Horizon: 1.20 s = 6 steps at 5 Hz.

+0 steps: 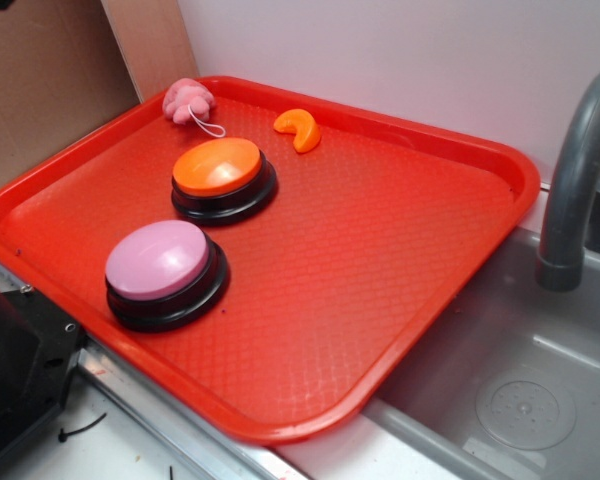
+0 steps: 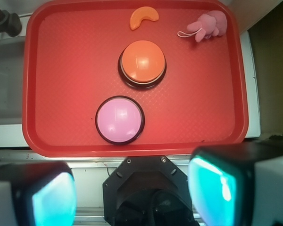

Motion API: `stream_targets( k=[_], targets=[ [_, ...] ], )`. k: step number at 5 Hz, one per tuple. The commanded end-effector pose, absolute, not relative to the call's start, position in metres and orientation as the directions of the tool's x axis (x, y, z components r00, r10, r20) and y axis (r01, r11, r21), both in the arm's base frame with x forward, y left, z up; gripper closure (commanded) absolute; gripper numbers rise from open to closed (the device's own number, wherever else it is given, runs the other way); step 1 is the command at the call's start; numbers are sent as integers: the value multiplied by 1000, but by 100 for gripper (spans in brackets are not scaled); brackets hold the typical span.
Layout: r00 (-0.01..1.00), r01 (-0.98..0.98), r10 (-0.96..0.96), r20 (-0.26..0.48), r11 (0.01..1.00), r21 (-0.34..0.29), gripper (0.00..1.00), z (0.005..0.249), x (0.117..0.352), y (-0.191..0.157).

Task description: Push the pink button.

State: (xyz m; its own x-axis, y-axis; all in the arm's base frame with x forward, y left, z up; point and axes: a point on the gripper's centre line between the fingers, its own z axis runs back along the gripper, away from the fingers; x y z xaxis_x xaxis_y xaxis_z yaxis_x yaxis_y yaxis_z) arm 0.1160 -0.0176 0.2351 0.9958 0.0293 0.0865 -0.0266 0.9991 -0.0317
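The pink button has a smooth lilac dome on a black round base and sits at the near left of the red tray. In the wrist view the pink button lies below and ahead of me, near the tray's closest edge. My gripper hangs high above the robot's base, short of the tray. It is open, with the teal pads wide apart and nothing between them. The exterior view does not show the gripper.
An orange-domed button stands just behind the pink one. A pink plush toy and an orange crescent lie at the tray's far edge. A grey sink and faucet lie right; the black robot base is near left.
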Motion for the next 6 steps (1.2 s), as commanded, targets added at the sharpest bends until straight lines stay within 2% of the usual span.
stream_targets(
  k=[1, 2, 3, 5, 6],
  targets=[
    [996, -27, 29, 86, 999, -32, 0, 235, 116, -18],
    [986, 114, -107, 127, 992, -49, 0, 206, 133, -35],
    [975, 187, -182, 131, 982, -30, 0, 172, 142, -33],
    [966, 256, -250, 71, 963, -87, 0, 78, 162, -35],
    [961, 276, -273, 38, 958, -73, 0, 54, 170, -40]
  ],
)
